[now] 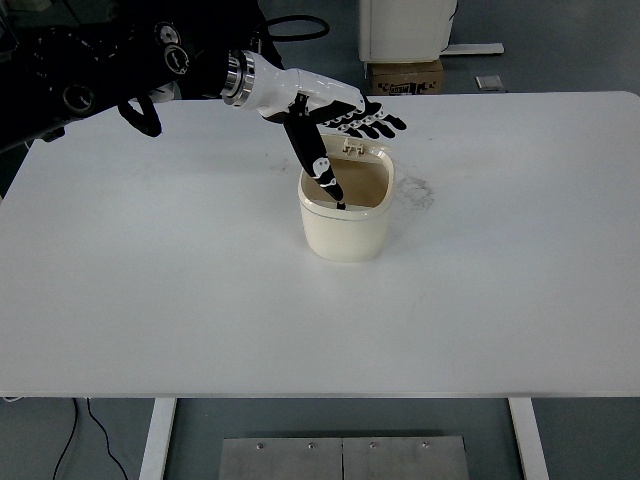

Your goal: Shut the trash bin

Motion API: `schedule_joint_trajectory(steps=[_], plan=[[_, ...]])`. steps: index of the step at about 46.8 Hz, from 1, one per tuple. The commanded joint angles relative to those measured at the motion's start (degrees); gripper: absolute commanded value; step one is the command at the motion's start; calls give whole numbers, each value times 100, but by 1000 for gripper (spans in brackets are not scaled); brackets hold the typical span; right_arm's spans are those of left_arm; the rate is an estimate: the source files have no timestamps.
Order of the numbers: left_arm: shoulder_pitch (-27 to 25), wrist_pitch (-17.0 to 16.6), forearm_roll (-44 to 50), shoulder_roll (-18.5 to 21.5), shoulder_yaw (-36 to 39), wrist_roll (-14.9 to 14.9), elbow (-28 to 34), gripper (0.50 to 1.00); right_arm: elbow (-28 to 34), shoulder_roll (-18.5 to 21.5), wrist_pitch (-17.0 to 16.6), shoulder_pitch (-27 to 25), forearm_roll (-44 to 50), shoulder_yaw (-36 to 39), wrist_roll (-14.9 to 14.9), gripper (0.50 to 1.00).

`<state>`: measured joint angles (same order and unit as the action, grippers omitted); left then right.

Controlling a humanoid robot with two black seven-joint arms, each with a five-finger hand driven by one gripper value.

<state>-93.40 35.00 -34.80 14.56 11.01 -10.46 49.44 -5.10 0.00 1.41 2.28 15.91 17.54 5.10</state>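
Observation:
A small cream trash bin (346,223) stands near the middle of the white table (150,300). Its hinged lid (364,150) at the back is raised, tipped only partly toward the opening, which still shows as a brown gap. My left hand (335,120) reaches in from the upper left, fingers spread behind the raised lid. The thumb (318,160) hangs down over the front of the opening. It holds nothing. My right arm is out of sight.
Faint dark smudges (415,190) mark the table just right of the bin. Beyond the far edge sit a cardboard box (405,75) and a white cabinet base (405,28) on the floor.

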Motion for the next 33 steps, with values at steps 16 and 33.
schedule_joint_trajectory(steps=[16,33], plan=[[94,0,0,-23,15,246,242,1000,0,0,0,0,0,4,0,991],[94,0,9,-6,67,475,461,1000,0,0,0,0,0,4,0,991]])
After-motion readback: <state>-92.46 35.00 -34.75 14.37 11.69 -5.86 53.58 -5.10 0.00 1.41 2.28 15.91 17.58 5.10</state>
